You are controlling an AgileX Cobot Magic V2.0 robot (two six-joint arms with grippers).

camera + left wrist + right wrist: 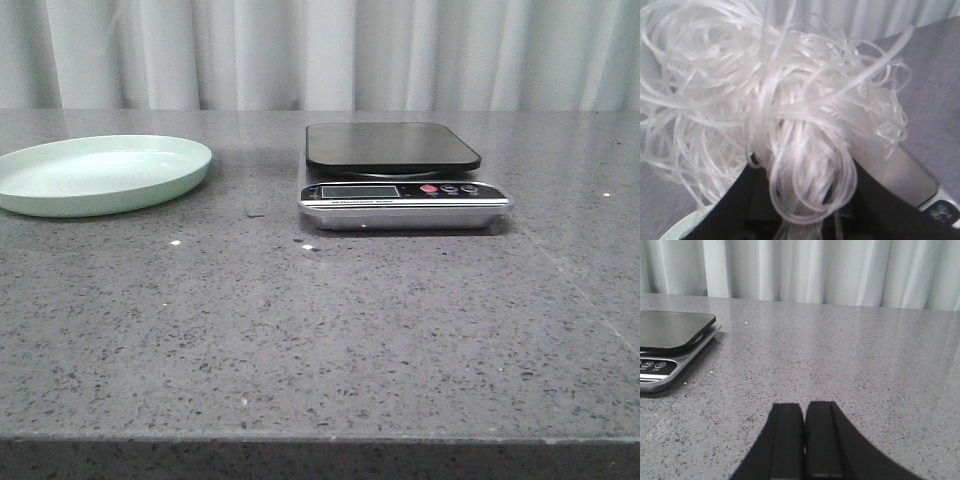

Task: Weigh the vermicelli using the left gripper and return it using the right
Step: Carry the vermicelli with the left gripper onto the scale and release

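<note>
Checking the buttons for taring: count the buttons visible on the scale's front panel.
3: on the scale, one red button and two dark buttons to its right; others may be hidden.

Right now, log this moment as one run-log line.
left gripper: shut on vermicelli | right gripper: shut, holding nothing | scale: platform bare | plate: bare

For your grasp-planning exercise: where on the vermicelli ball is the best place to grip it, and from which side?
Grip the vermicelli through its dense middle, as the left gripper does, likely coming from above. The outer loops are loose and springy and would slip free; the bunched core gives the fingers something to pinch.
</note>
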